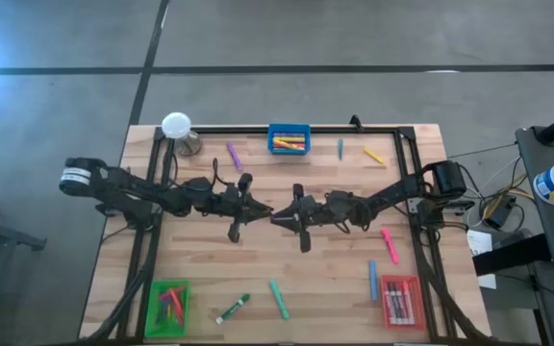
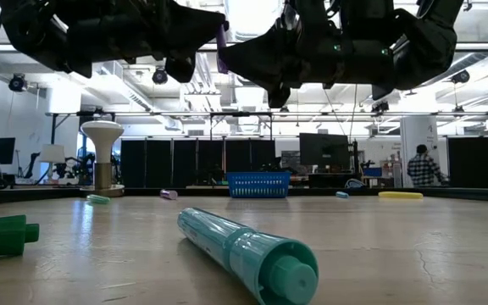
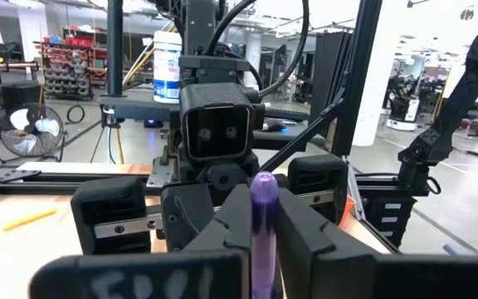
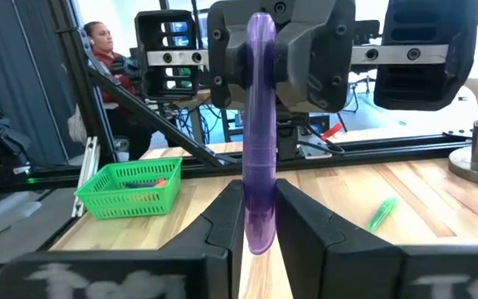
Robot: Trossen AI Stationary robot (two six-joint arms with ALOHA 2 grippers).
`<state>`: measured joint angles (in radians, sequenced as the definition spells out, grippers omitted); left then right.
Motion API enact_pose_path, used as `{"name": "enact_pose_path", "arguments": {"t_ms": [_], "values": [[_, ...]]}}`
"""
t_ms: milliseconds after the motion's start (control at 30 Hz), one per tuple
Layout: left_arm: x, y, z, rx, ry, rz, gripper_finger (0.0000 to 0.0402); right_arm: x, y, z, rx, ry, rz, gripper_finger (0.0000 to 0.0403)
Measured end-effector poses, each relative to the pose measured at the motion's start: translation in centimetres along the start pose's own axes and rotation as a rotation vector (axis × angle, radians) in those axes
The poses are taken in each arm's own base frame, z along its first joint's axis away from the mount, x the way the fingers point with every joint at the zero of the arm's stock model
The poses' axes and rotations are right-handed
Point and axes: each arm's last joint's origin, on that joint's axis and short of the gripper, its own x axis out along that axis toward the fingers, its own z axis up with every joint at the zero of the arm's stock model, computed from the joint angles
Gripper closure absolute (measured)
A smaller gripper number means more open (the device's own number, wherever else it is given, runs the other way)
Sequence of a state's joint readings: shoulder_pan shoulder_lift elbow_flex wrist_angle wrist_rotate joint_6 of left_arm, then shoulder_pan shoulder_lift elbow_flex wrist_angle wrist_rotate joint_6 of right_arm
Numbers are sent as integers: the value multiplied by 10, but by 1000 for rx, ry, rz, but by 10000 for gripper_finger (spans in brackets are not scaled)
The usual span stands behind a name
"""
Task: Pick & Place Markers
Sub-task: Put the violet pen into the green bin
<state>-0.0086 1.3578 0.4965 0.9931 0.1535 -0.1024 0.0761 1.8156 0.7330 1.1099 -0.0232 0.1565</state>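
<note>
Purple marker hangs in the air over the middle of the wooden table, gripped at both ends: the right gripper has its fingers clamped on one end, and the left gripper is pinched on the other end. Other markers lie scattered on the table, some in the blue tray, green tray and red tray

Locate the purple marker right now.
The purple marker is in the air over the table's centre, clamped at once by the right pincer and the left pincer, seen in both wrist views.
</note>
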Motion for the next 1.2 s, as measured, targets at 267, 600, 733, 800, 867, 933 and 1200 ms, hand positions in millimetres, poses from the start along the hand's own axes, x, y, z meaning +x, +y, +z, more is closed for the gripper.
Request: {"name": "enact_pose_path", "arguments": {"t_ms": [267,600,733,800,867,933,1200], "values": [[-7,-4,16,-145,43,83,378,-2,-1,-2,11,8,-21,286],[-24,-55,37,-273,445,244,378,-7,-3,-16,8,124,-70,262],[-31,-87,38,-337,592,302,378,-7,-3,-18,8,146,-74,280],[-35,-103,35,-375,667,322,378,-7,-3,-19,8,150,-75,290],[-40,-117,32,-416,747,333,378,-7,-3,-19,8,152,-75,300],[-45,-129,28,-453,836,346,378,-7,-3,-19,7,155,-74,309],[-58,-179,8,-581,1150,344,378,-9,0,-25,-2,209,-70,337]]}}
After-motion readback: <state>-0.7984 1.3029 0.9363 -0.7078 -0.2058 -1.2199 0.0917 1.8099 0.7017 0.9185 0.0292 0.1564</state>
